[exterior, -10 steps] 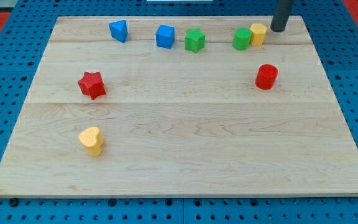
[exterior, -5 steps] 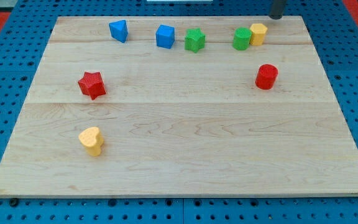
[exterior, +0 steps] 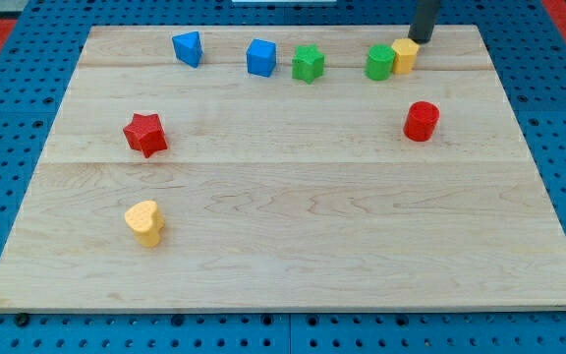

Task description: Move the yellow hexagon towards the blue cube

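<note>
The yellow hexagon (exterior: 406,55) sits just below and to the view's left of my tip (exterior: 422,39), so close that the two look to be touching or nearly so at the block's upper right corner. The tip is a bare rod end and holds nothing; it can only shove.

Pressed against the hexagon's far side from my tip is a green block (exterior: 381,62), whose exact shape is hard to make out. Farther the same way, leftward from my tip along the board's top edge, come a green star-like block (exterior: 308,64) and then the blue cube (exterior: 260,57).

So hexagon and cube lie on almost one line running to the view's left from my tip, and a leftward push looks right. The risk, I judge, is that the green block is driven along ahead of the hexagon.

Still farther left is a blue triangular block (exterior: 188,48). Below my tip stands a red cylinder (exterior: 421,121); well away toward the view's lower left are a red star (exterior: 145,134) and a yellow heart (exterior: 144,222).
</note>
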### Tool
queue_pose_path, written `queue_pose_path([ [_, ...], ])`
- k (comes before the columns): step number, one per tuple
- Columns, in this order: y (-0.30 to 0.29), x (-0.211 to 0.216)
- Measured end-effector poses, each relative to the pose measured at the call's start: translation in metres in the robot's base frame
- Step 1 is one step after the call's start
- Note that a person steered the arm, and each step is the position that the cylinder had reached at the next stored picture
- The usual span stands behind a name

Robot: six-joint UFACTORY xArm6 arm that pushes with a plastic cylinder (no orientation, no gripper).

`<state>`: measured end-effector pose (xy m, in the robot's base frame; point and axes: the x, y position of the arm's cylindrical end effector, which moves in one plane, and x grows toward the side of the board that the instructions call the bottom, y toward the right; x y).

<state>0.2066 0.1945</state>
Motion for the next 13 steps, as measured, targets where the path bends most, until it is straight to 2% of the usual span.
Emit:
queue_pose_path([
  [2,-0.017,0.021],
  [5,-0.013,0.092],
  [6,-0.029,0.091],
  [7,-0.013,0.078],
  [8,-0.034,0.085],
  [9,-0.053,0.119],
  [10,-0.087,0.121],
  [11,-0.075,0.113],
  [12,-0.095,0.095],
  [13,-0.137,0.123],
])
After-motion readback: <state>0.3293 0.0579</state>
